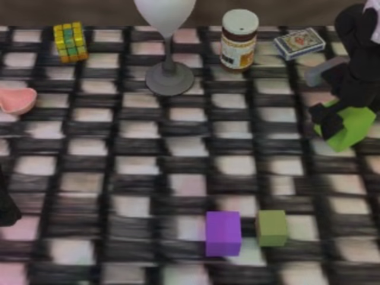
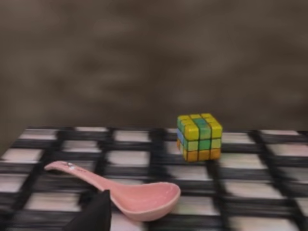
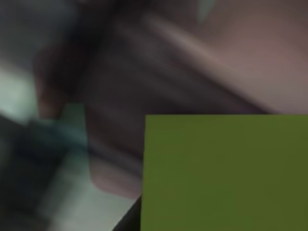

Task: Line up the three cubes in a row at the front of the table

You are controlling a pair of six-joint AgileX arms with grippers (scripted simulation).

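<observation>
Lime-green cube [image 1: 350, 127] clamped in right hand [image 1: 335, 119], purple cube [image 1: 222, 233] beside olive cube [image 1: 272, 228]

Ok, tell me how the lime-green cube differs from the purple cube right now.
The lime-green cube is at the table's right edge, farther back; the purple cube is at the front, beside the olive-green cube. The lime-green cube is tilted, with the right gripper on it; the purple cube rests flat and free. The lime-green cube looks larger than the purple one. Both are plain, single-colour cubes.
</observation>
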